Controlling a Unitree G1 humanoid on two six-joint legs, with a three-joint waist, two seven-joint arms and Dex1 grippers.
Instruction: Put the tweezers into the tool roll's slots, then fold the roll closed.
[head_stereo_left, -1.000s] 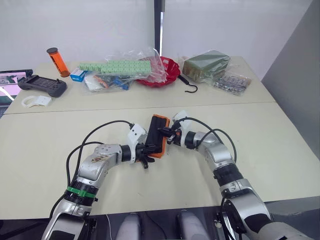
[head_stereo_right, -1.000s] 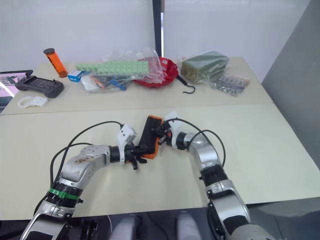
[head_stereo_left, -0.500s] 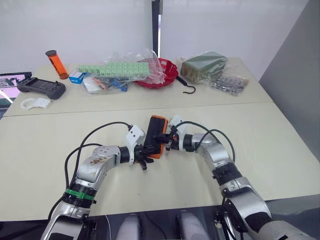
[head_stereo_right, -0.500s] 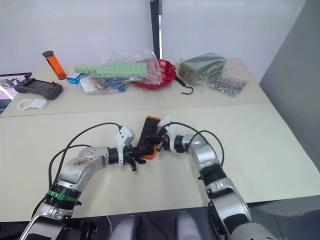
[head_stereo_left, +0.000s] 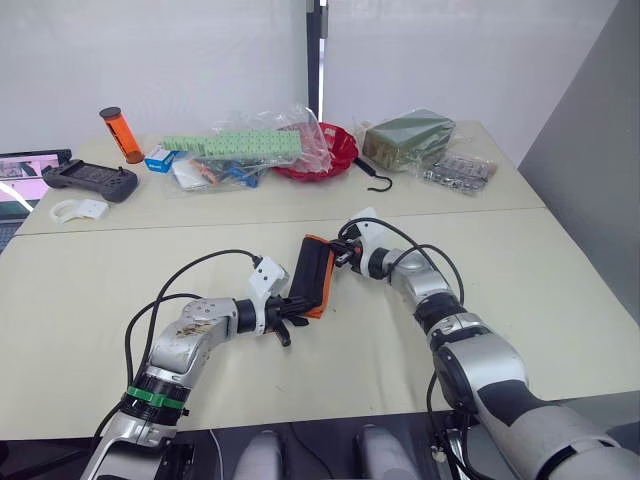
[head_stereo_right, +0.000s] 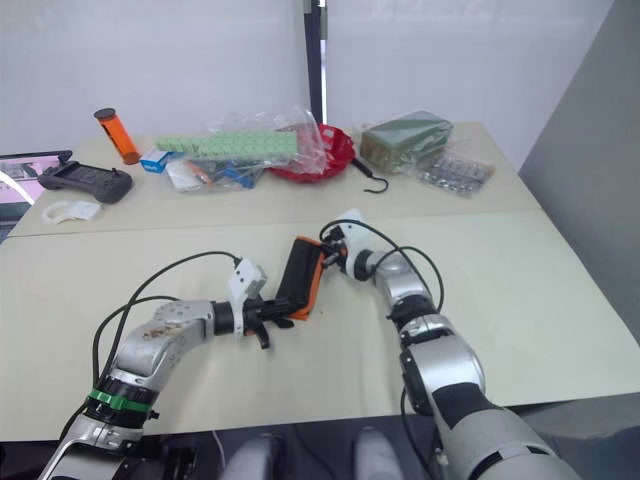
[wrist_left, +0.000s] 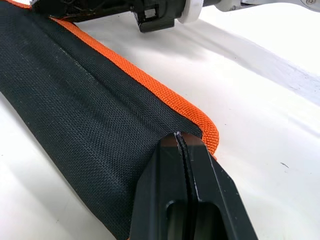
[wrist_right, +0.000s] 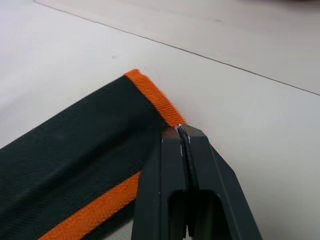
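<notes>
While our left gripper (wrist_left: 182, 142) pinches the folded tool roll (head_stereo_left: 312, 275) mid-table by a thin edge and our shut, empty right gripper slides along it, we risk it slipping and springing open.

The tool roll (wrist_left: 95, 125) is coarse black woven cloth, matt, with a visible ribbed weave; its edging (wrist_left: 150, 85) is bright orange webbing of rougher weave. The left gripper (wrist_left: 182, 145) and right gripper (wrist_right: 180, 132) have smooth black fingers with a faint sheen, like hard plastic. The table (wrist_right: 250, 130) is a smooth, pale, slightly glossy surface.
</notes>
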